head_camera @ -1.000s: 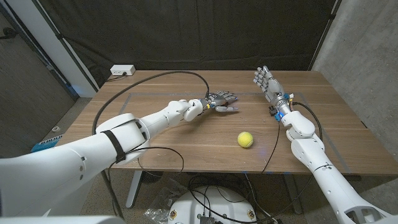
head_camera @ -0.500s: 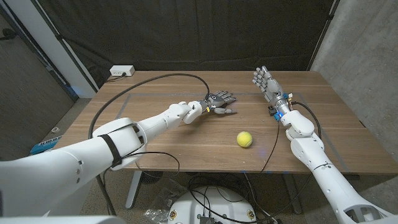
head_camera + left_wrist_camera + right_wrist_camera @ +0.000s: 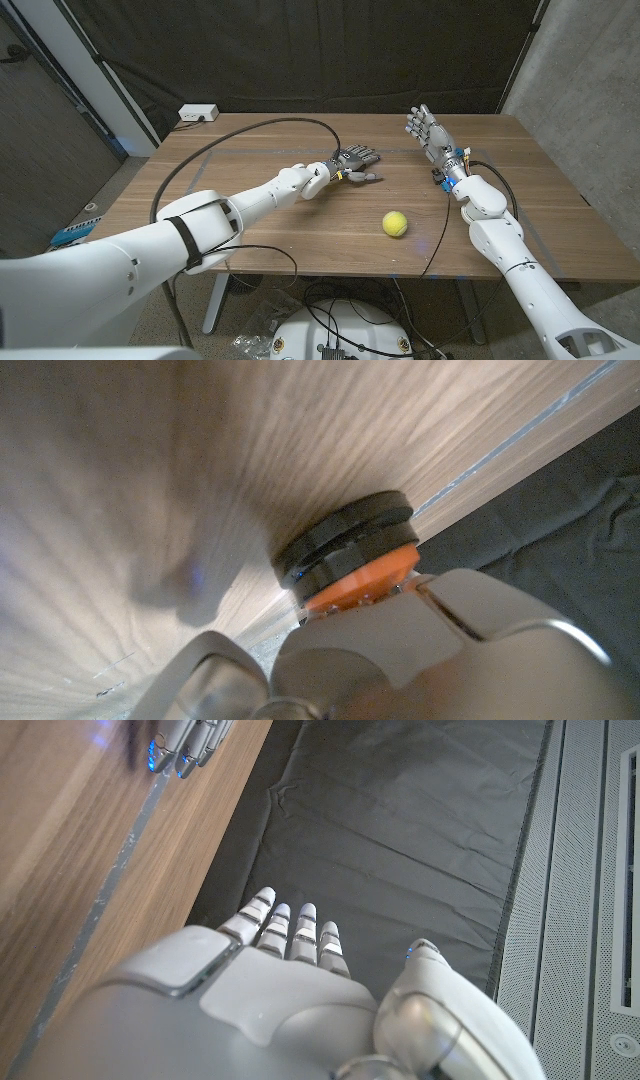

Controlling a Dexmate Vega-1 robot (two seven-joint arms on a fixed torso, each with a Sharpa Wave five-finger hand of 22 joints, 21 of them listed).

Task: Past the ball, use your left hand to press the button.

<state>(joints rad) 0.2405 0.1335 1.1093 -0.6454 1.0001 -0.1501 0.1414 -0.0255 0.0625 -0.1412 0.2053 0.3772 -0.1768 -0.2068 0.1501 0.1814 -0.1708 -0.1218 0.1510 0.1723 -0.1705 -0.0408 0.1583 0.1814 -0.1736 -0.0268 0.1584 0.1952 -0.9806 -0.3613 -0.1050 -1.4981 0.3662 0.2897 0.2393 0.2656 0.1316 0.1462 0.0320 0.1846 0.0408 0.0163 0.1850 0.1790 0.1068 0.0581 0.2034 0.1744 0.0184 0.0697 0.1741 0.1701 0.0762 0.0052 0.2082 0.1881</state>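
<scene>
Near the middle of a wooden bench (image 3: pixel 250 220), reaching in from the near left corner: white left arm, ending in a grey left hand (image 3: pixel 355 160), fingers stretched forward and slightly spread, holding nothing. From the head camera, no telling whether those fingers touch the wood. Closer to the robot and to the right of that hand, well apart from it: yellow-green ball (image 3: pixel 394 223), lying on bare wood. Under the left hand, seen close and blurred from the left wrist camera: round button (image 3: pixel 350 555), orange on top with a black base, sitting on the bench right at the white shell of the hand; contact between the two too blurred to judge.

Along the right side: right arm, with the right hand (image 3: pixel 427 131) raised near the far right edge, palm upright, fingers straight and apart, gripping nothing. Same hand from its own wrist camera (image 3: pixel 290 935): fingers extended past the bench edge toward a dark curtain (image 3: pixel 400 830).

Across the left half of the bench: black cable (image 3: pixel 240 128) in a wide loop. At the far left corner: small white box (image 3: pixel 196 114).
</scene>
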